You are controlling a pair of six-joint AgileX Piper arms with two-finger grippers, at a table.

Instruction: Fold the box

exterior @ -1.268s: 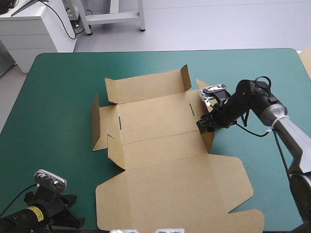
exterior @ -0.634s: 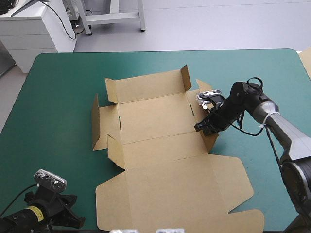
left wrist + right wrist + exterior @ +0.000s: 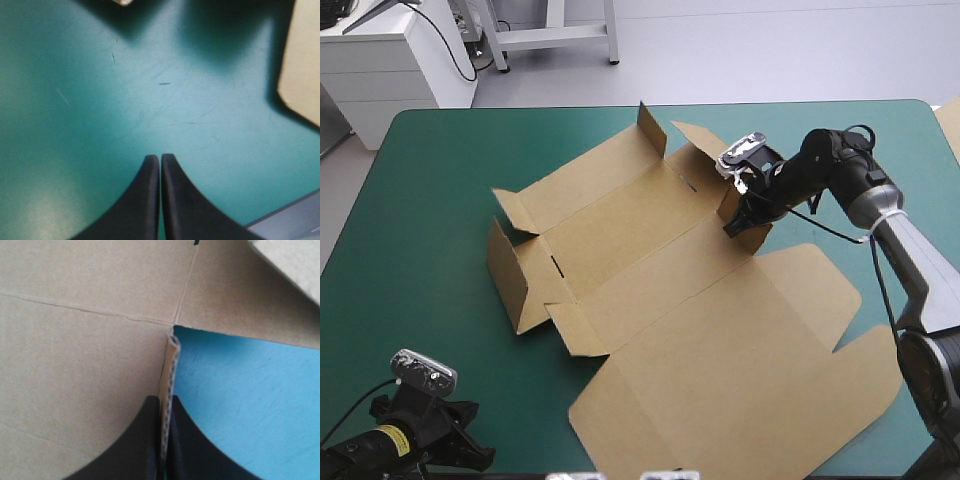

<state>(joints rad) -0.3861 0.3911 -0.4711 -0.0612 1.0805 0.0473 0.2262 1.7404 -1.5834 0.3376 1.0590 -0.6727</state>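
Box (image 3: 650,260): lying open and slanted over the table's middle and right half, with the right-end flap (image 3: 752,232) standing up between the black fingers of the right gripper (image 3: 744,214).
Right gripper: clenching on the edge of this flap, the fingers nearly meeting with only the thin board between; moving with the box's far right corner, with the base panel on one side and the teal-green cover (image 3: 250,390) on the other.
Left gripper (image 3: 160,158): closed on nothing, the fingers pressing together in one point; waiting low over bare cover by the table's near left corner, well apart from the box, with only a pale corner of it showing ahead and to the side.
Board: brown, matte and fibrous, crossed by pressed crease lines; showing small flutes at the cut edge.
Shape: long base panel with narrow walls half raised, left-end flap (image 3: 506,275) standing, broad lid panel (image 3: 740,380) lying flat toward the near right, its corners cut at an angle.
Cover: smooth, carrying fine scratches.
Change: turning from square with the table's edges to diagonal — right end now nearer the far edge, lid panel swinging toward the table's right edge; right gripper going along, keeping the same flap; left gripper not moving.
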